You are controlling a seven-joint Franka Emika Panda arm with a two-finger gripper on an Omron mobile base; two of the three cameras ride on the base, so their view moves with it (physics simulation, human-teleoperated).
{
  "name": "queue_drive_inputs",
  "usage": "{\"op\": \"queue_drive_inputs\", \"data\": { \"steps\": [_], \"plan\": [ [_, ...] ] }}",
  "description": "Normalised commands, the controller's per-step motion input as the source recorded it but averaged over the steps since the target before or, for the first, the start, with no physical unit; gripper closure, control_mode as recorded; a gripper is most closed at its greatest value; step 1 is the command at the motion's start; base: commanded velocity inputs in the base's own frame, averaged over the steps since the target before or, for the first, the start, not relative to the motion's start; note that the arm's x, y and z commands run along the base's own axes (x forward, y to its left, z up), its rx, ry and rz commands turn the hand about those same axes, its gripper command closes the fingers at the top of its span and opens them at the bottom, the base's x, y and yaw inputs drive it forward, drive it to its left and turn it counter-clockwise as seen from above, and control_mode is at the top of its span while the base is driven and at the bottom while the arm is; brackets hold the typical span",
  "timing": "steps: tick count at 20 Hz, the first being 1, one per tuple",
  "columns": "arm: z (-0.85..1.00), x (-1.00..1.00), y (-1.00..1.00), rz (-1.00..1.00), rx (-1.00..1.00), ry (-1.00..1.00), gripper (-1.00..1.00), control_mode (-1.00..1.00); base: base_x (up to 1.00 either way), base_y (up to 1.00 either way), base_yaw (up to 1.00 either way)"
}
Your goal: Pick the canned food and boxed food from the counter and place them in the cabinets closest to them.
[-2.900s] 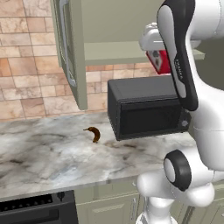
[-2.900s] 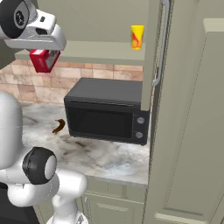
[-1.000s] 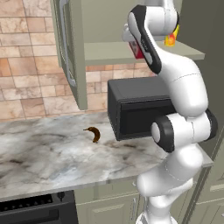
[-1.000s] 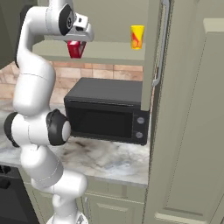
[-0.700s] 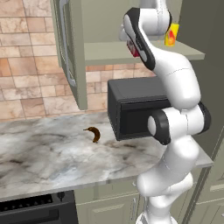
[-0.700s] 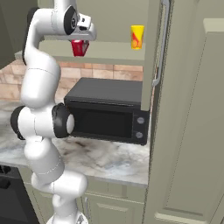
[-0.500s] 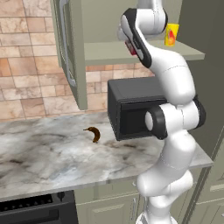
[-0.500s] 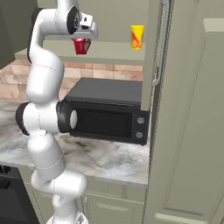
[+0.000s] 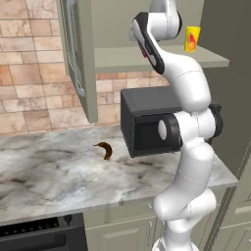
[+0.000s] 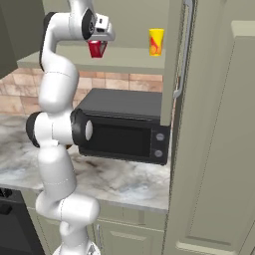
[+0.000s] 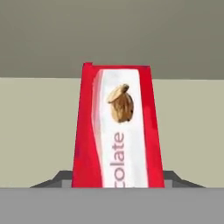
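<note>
Two-finger gripper (image 10: pixel 97 46) clamped on small red rectangular box (image 10: pixel 96 49), above olive-green cabinet shelf (image 10: pixel 124 60). It should lower squarely, base flat, well apart from yellow can (image 10: pixel 156 42), before releasing.

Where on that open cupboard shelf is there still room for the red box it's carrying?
The flat olive-green shelf is bare from its left end to the small yellow can. The pincer holds the red box over that stretch. Nearest the can is tightest.

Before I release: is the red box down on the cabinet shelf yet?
Cannot tell. The red box is gripped in the claw over the shelf, its base hidden.
</note>
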Motion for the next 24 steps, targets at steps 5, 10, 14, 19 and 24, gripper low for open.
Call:
{"op": "queue_drive_inputs", "data": {
  "steps": [5, 10, 14, 19, 24],
  "plan": [
    [0.0, 0.12, 0.0, 0.0, -0.01, -0.02, -1.0, -1.0, 0.0, 0.0, 0.0],
    [-0.02, -0.37, 0.0, 0.0, 0.0, 0.0, -1.0, -1.0, 0.0, 0.0, 0.0],
    [0.0, -0.7, 0.0, 0.0, 0.0, 0.0, -1.0, -1.0, 0.0, 0.0, 0.0],
    [-0.22, -1.0, 0.06, 0.02, -0.01, -0.01, -1.0, -1.0, 0.0, 0.0, 0.0],
    [-0.71, -1.0, 0.09, 0.03, -0.05, -0.09, -1.0, -1.0, 0.0, 0.0, 0.0]
  ]
}}
